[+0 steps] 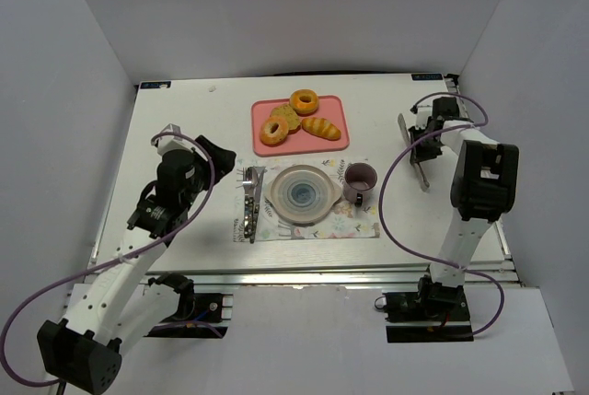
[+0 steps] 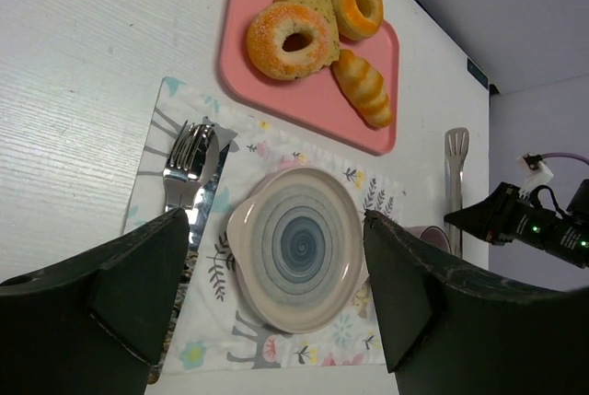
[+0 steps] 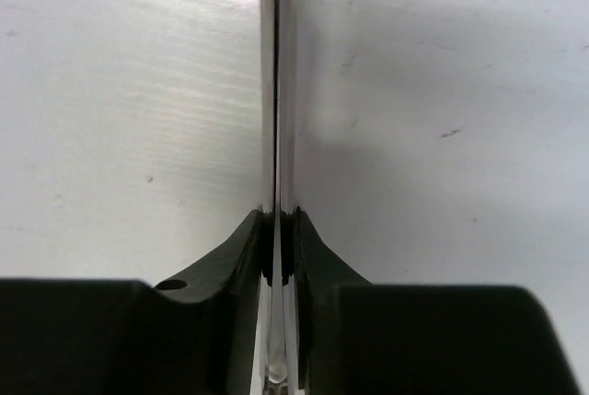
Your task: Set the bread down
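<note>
Steel, the thin blades of the tongs (image 3: 276,91), sat clamped edge-on in the right gripper (image 3: 277,238), with bare white table (image 3: 442,137) open on both sides. The left gripper (image 2: 276,220) hung with its jaws apart and nothing between them, facing the plate (image 2: 299,252) on the placemat (image 2: 267,137). The bread (image 2: 363,88) lay on the pink tray (image 2: 313,96) near its right edge, just beside a sugared doughnut (image 2: 290,39).

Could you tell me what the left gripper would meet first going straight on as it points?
Probably the plate on the placemat, dead ahead of the left gripper; depth is unclear.
</note>
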Controlling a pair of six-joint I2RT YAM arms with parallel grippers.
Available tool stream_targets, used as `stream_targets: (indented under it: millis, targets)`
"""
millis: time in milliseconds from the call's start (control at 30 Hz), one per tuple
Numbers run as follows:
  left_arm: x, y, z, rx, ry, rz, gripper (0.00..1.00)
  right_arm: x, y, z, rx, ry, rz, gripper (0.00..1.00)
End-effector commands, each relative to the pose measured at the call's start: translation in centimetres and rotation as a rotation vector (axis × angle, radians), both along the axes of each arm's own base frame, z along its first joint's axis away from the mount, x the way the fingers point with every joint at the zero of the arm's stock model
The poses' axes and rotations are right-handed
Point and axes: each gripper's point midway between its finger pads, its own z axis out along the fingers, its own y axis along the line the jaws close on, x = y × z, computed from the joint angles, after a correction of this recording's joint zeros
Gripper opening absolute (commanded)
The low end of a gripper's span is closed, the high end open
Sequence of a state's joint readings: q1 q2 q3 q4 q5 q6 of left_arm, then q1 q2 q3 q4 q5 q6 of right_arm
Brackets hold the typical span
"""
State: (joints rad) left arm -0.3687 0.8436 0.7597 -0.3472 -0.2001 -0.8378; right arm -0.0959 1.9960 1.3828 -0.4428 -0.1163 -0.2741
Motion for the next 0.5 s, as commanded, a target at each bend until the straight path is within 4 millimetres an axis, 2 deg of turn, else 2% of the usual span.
stream_targets:
  millis: [0,100,200,333,400,467]
  targets:
    - [-0.5,0.4,0.7,-0.013,-0.019,0.016,0.85,0.7,1.7,5.6,0.042,-0.147,0.1,0.16]
    - [-0.6,0.4,1.0,-0.019,-0.025,0.017,0.85,1.0,3.8,9.9,0.094,-0.235,0.185,0.21]
    - [-0.5,0.3,1.2,-0.024,-0.029,0.016,0.85,0.9,6.5,12.7,0.164,-0.251,0.25,0.37]
    - [-0.5,0.3,1.6,-0.025,-0.032,0.016,0.85,1.3,9.6,15.0,0.257,-0.25,0.293,0.46]
    - [-0.6,0.4,1.7,-0.028,-0.032,0.021,0.85,1.1,12.2,15.5,0.281,-0.241,0.353,0.51]
    - [-0.7,0.5,1.8,-0.034,-0.034,0.028,0.85,1.1,13.8,15.7,0.291,-0.241,0.387,0.53]
